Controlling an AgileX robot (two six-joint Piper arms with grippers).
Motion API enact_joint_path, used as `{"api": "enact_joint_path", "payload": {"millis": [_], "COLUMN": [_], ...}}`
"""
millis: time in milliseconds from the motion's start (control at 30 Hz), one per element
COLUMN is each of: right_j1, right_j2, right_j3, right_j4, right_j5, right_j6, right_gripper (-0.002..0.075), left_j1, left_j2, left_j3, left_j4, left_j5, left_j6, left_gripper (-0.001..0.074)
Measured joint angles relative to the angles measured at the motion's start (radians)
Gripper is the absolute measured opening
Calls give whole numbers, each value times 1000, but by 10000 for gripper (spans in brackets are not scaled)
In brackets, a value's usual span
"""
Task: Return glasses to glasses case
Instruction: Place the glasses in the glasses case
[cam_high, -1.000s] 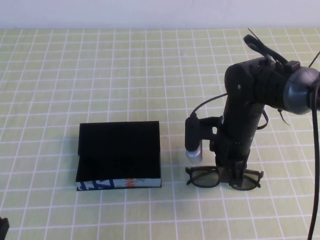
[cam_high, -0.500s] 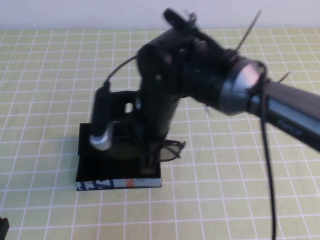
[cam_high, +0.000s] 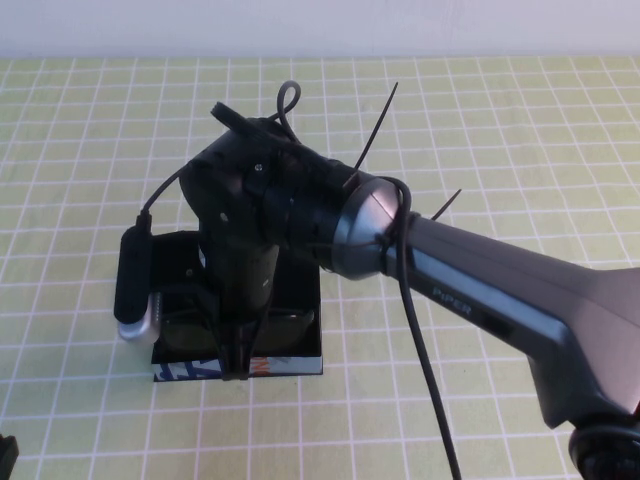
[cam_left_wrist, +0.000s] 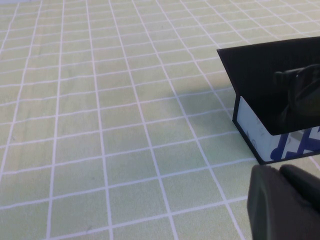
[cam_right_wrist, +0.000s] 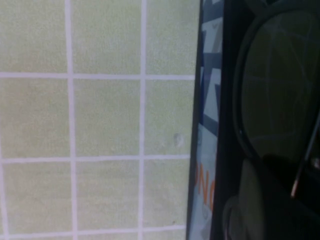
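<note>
The glasses case (cam_high: 300, 290) lies open left of centre, its printed front edge (cam_high: 285, 366) toward me. My right gripper (cam_high: 236, 368) reaches down over the case's front part and is shut on the glasses (cam_high: 290, 327), which are held over the case, mostly hidden by the arm. In the right wrist view one lens (cam_right_wrist: 280, 85) lies over the black interior beside the printed edge (cam_right_wrist: 207, 100). My left gripper (cam_left_wrist: 277, 172) is shut and empty, low near the table's front left corner (cam_high: 5, 455). The case (cam_left_wrist: 270, 85) stands just beyond it.
The table is covered by a green cloth with a white grid (cam_high: 480, 150). The right arm's grey link (cam_high: 500, 300) stretches across the right half of the table, with a cable (cam_high: 425, 370) hanging from it.
My right gripper has carried the glasses left from the bare cloth beside the case to over the case. The left arm has not moved.
</note>
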Motion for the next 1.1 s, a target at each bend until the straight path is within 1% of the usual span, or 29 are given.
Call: {"api": "enact_joint_path", "payload": {"millis": [433,1100], "right_j1": [0,-2], "right_j2": [50,71], "right_j3": [-7,-18], "right_j4": [-32,-18], "right_j5": [0,0], "right_j6": [0,0], "right_gripper": [26,26], "left_j1": [0,0], "left_j2": [0,0], "left_j3": [0,0], "left_j4": [0,0], "left_j5": [0,0], "left_j6": [0,0], "left_gripper": [-1,-1]}}
